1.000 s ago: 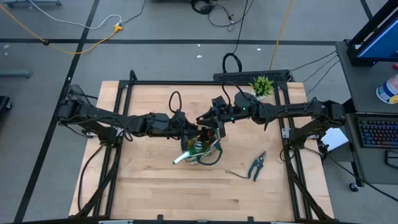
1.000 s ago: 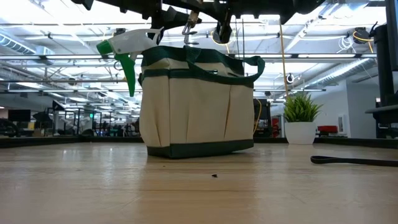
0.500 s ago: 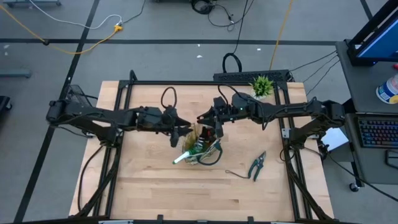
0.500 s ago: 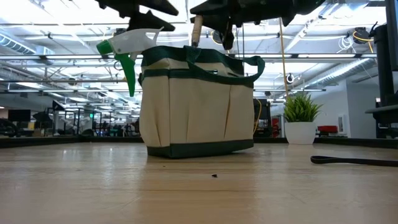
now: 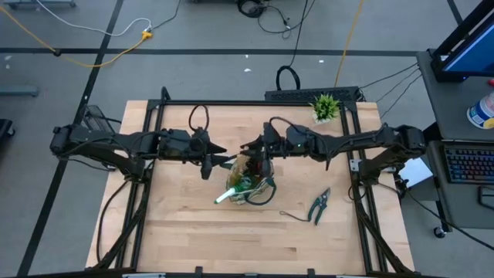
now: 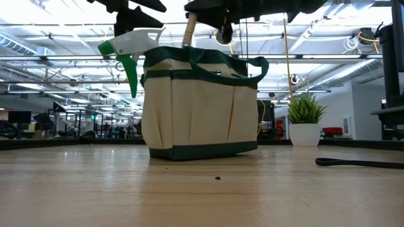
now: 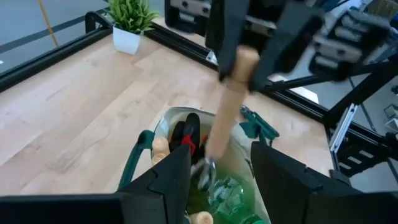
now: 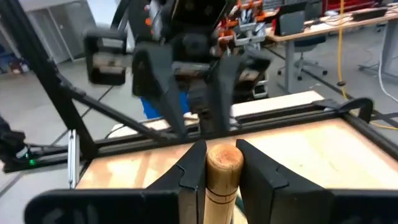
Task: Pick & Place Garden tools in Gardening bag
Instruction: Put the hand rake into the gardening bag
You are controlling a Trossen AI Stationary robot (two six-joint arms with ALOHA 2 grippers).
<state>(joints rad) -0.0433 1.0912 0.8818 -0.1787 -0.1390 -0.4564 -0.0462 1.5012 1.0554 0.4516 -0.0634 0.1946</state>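
Bag [image 6: 199, 107] is sitting mid-table, w/ spray bottle [image 6: 129, 47] poking out one end.

Right gripper [image 8: 219, 158] is clamping a wooden-handled tool [image 7: 229, 102] above the bag opening, lowering it in.

Left gripper [image 7: 217, 171] is hovering beside, fingers apart, empty.

Shears [image 5: 318, 205] are lying apart on the table, prob. next.

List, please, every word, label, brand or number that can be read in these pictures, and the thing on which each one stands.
None can be read.
The bag shows only plain fabric and green trim.
The spray bottle shows no label.
The wooden handle in the right gripper is bare.
The screens in the room behind are too blurred to read.
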